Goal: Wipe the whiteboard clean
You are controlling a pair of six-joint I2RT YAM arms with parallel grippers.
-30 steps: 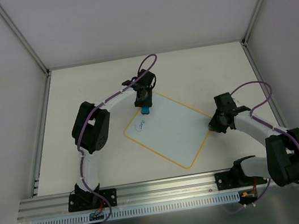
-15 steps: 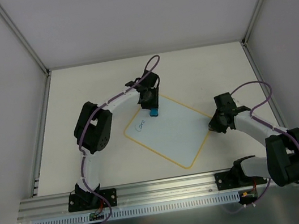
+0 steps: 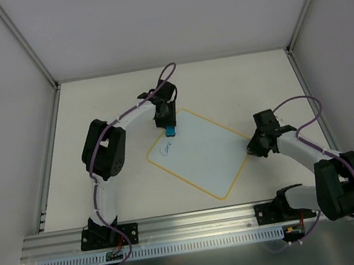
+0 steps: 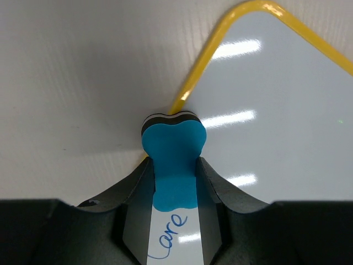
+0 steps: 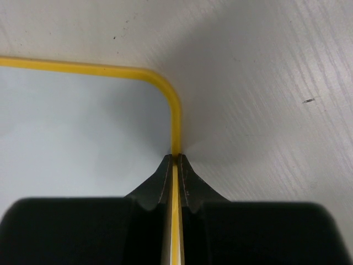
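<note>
The whiteboard [image 3: 198,159] lies tilted on the table, pale with a yellow border, and blue handwriting [image 3: 165,149] sits near its left corner. My left gripper [image 3: 169,127] is shut on a blue eraser [image 3: 171,132] at the board's upper-left edge. In the left wrist view the eraser [image 4: 172,146] sticks out between the fingers [image 4: 135,187] and straddles the yellow border, with the handwriting [image 4: 168,234] just below it. My right gripper [image 3: 250,149] is shut, its tips [image 5: 175,157] resting on the yellow border [image 5: 175,113] just below the board's right corner.
The tabletop [image 3: 92,112] is pale, with white walls and metal frame posts [image 3: 31,51] on three sides. An aluminium rail [image 3: 198,217] with both arm bases runs along the near edge. Purple cables [image 3: 304,118] loop over each arm.
The left gripper carried the eraser right and down onto the board, then back up and left to the border. The handwriting still shows. The right arm has not moved.
</note>
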